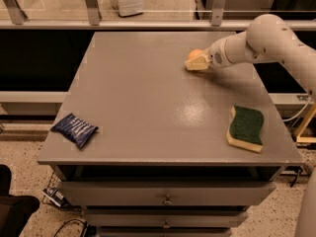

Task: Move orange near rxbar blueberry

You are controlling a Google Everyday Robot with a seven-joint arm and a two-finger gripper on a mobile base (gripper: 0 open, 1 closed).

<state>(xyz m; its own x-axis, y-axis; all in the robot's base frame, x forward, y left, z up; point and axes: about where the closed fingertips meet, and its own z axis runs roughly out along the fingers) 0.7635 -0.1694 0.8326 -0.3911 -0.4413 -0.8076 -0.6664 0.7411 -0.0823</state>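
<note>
Gripper (197,63): hard against orange (195,53), grasp cannot be told | orange: well apart from rxbar blueberry (74,129), beyond it and rightward | move: none, holding still

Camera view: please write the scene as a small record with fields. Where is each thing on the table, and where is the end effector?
table: grey top, drawers below
orange: far right part of the table, partly hidden behind the end effector
end effector: low over the table, right at the orange; the arm reaches in from the right
rxbar blueberry: near left corner, lying flat
sponge: near right edge, green side up
task state: the orange is far from the rxbar blueberry, diagonally across the table
</note>
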